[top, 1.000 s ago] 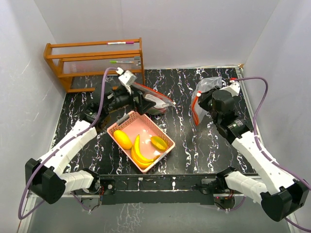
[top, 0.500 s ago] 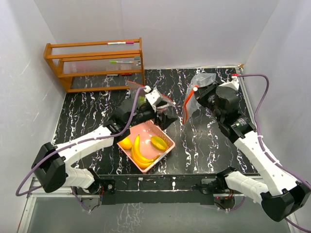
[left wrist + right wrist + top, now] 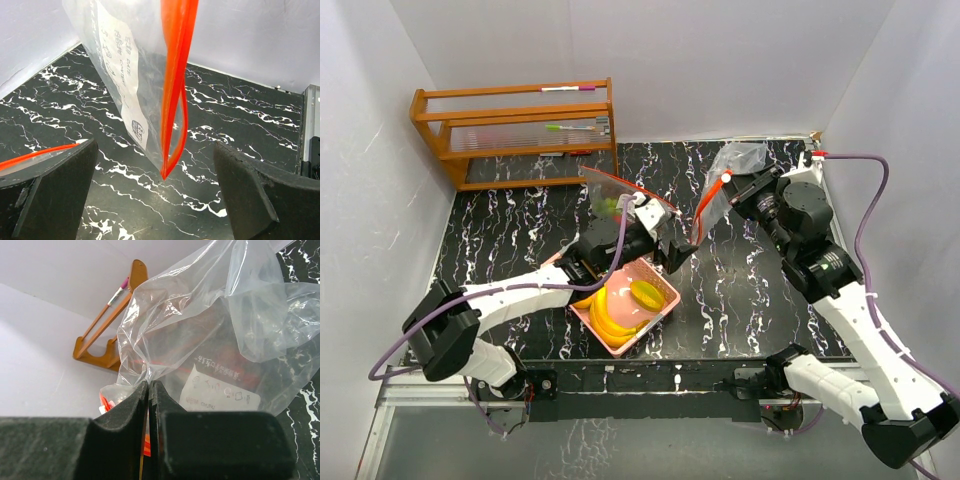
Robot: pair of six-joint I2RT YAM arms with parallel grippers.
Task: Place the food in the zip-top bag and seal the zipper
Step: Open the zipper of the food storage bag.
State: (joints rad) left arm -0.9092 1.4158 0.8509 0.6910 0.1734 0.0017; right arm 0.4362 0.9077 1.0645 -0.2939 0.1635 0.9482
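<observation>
A clear zip-top bag point(image 3: 732, 162) with a red zipper point(image 3: 704, 212) hangs from my right gripper point(image 3: 738, 190), which is shut on its upper edge point(image 3: 149, 390). My left gripper point(image 3: 676, 246) is open just left of the bag's low corner. In the left wrist view the bag point(image 3: 125, 75) and its zipper point(image 3: 175, 80) dangle between and beyond the wide black fingers point(image 3: 55, 190), not touching them. The food lies in the pink basket point(image 3: 660, 313): a banana bunch point(image 3: 605, 318), a greenish-yellow fruit point(image 3: 645, 293) and a mango point(image 3: 582, 298) partly under my left arm.
A second clear bag point(image 3: 618, 198) with a red edge and small green pieces inside lies behind my left wrist; its red strip point(image 3: 35, 152) shows at the left. A wooden rack point(image 3: 515, 130) with pens stands at the back left. White walls enclose the black marbled table point(image 3: 740, 290).
My left arm has swung from the back-left bag rightward across the basket to the hanging bag. My right gripper has raised the bag and drawn it slightly back.
</observation>
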